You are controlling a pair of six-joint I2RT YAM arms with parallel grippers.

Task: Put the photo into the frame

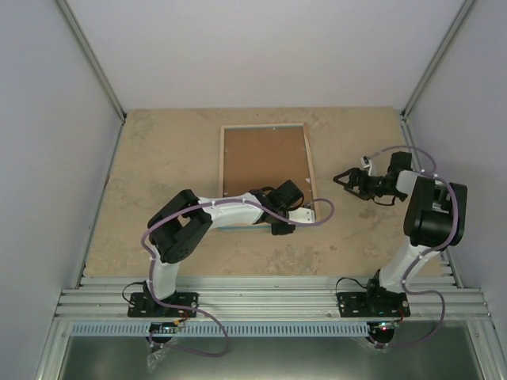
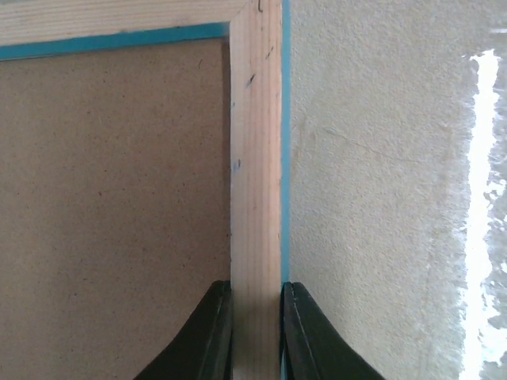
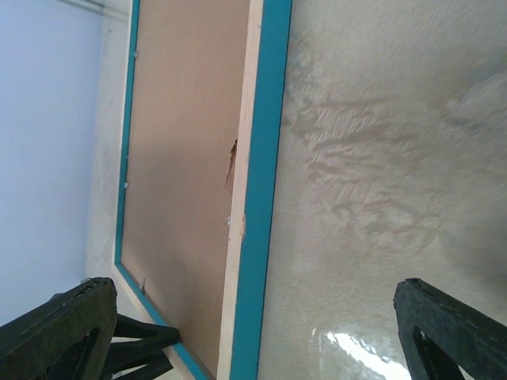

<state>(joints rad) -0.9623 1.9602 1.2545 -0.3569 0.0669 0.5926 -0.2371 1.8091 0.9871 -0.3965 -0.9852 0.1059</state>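
All three views checked: no text, label, brand, number or sign can be read. The frame [image 1: 265,127], seen from its light wood back, and the brown backing board [image 1: 264,162] inside it show plain surfaces only

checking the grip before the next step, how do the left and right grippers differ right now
The left gripper is closed on the frame's wooden front rail; the right gripper stands wide open, holding nothing. The left gripper is down at the frame; the right gripper hangs beside it, above the table. Both are black and two-fingered.
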